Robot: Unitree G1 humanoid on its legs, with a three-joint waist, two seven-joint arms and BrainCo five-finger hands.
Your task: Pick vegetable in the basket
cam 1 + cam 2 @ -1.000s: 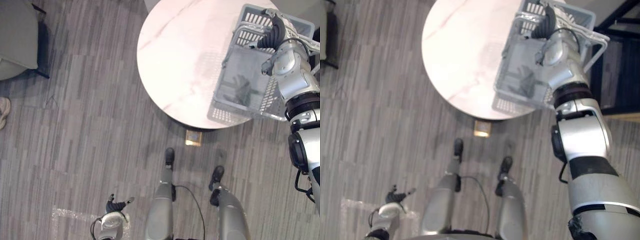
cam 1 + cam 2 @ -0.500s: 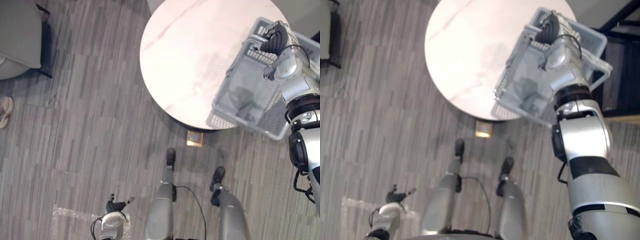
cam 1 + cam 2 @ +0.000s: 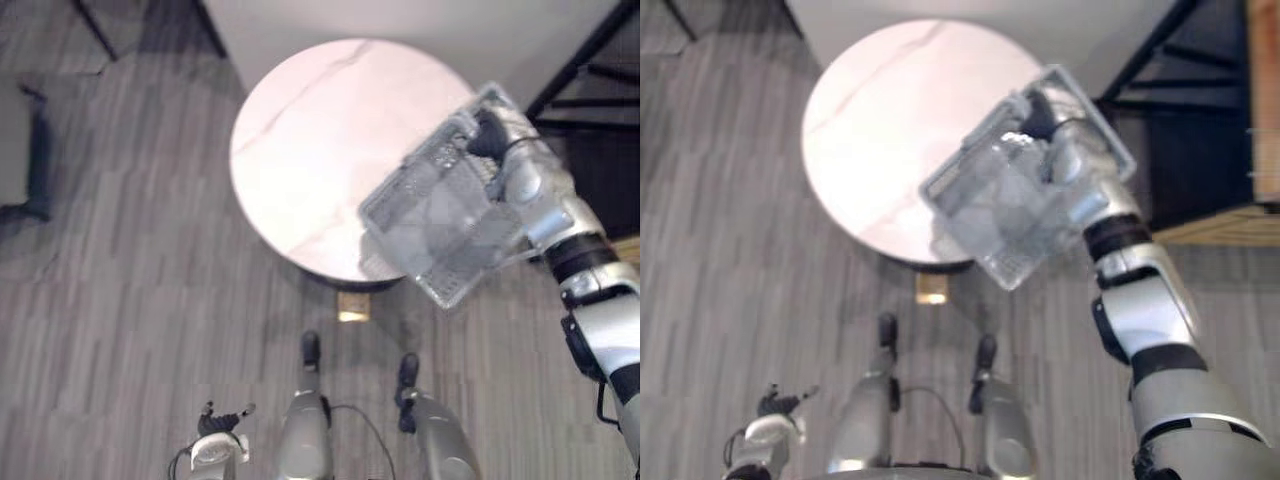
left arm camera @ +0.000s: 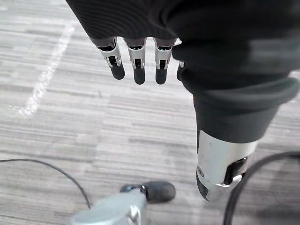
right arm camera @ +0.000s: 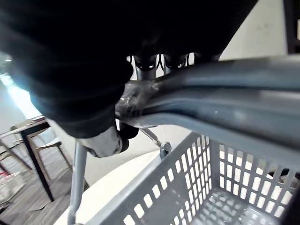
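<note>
- Grey plank floor surrounds a round table with a pale marble top.
- Right hand has its fingers curled round the handles of the grey slatted basket.
- The basket hangs tilted over the table's near right edge, partly past the rim.
- What the right wrist view shows of the basket's inside holds nothing; no vegetable lies there.
- Left hand hangs low over the floor, fingers straight and slack, holding nothing.
- By my reading, only the basket is secured. Finding a vegetable, picking it up and putting it in all remain to do.
</note>
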